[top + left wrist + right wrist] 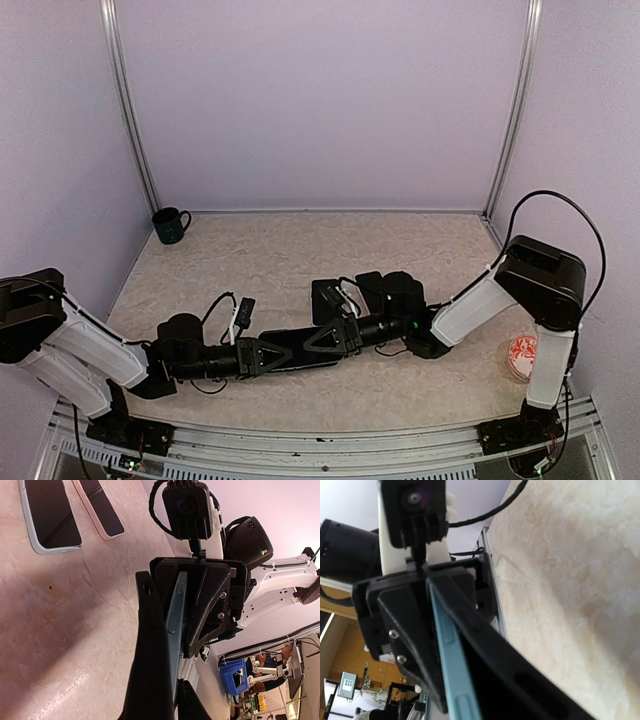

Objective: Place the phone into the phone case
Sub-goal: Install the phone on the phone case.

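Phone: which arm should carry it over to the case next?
Probably left. The phone stands on edge between the left gripper fingers, and the left wrist view looks straight at two flat pieces lying on the table. The right gripper only meets the phone's far end.

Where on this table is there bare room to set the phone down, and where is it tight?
Free: the broad stretch of table between the mug in the far left corner and the far right edge, and the near strip ahead of the arm bases. Crowded: the centre, where the left gripper and right gripper meet around the blue phone, beside spare phones.
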`<move>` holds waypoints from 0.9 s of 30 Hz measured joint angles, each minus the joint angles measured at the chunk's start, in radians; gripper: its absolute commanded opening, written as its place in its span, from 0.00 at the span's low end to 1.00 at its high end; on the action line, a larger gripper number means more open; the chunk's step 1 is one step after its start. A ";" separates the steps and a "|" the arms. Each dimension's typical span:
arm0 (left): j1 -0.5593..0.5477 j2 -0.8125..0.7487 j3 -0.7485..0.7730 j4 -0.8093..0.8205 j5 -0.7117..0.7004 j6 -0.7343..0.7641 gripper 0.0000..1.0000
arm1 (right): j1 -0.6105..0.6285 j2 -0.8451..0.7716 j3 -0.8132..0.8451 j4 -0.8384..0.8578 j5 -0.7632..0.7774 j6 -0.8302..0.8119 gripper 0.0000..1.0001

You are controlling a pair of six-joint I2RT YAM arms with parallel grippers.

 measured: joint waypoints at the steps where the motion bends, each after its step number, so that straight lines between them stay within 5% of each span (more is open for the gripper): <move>1: 0.000 0.000 0.000 0.003 0.001 0.000 0.15 | 0.000 -0.006 0.000 -0.010 0.000 -0.006 0.23; 27: 0.000 -0.037 0.010 0.014 0.034 0.045 0.08 | -0.066 -0.328 0.002 -0.601 0.051 -0.302 0.32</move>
